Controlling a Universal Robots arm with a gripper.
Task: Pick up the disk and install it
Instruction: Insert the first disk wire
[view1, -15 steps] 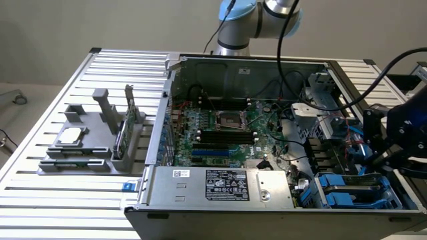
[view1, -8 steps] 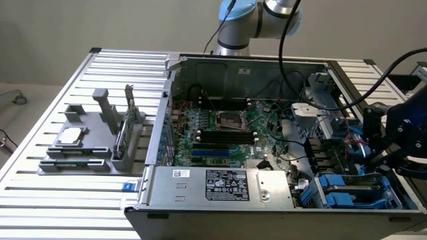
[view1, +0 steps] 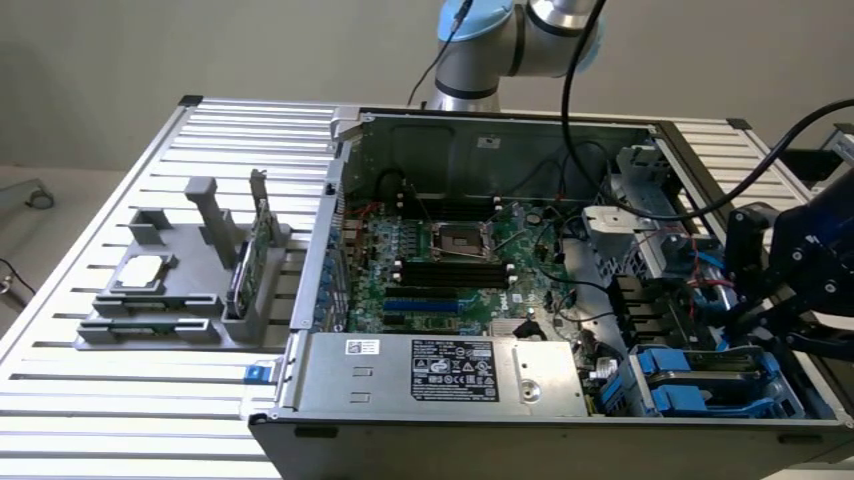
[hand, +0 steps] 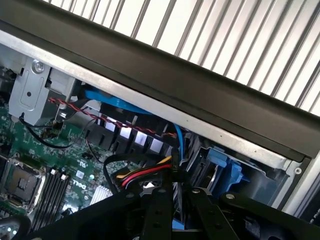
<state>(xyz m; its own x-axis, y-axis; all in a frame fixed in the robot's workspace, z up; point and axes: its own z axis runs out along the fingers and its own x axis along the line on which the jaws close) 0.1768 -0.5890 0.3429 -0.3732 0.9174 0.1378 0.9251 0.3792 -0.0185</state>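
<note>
As the disk (view1: 687, 372) sits low in the drive bay, the gripper (view1: 754, 325) hangs just above, fingers pinched nearly together.
Exterior view, left to right: grey rack (view1: 174, 290) on the slatted table (view1: 80, 400), open computer case (view1: 441, 125) with green motherboard (view1: 454, 260), then the disk at the near right corner, showing blue rails and a sliver of grey metal, label hidden. Can't tell whether the fingers grip anything.

**Opened Computer Case Sits on Slatted Table**

A computer case (view1: 507, 150) lies open on a slatted metal table (view1: 120, 410), its green motherboard (view1: 441, 265) and power supply (view1: 534, 375) exposed inside. Beside the case, a grey holder (view1: 147, 330) carries a silver chip (view1: 144, 270) and an upright green card (view1: 248, 265).
</note>
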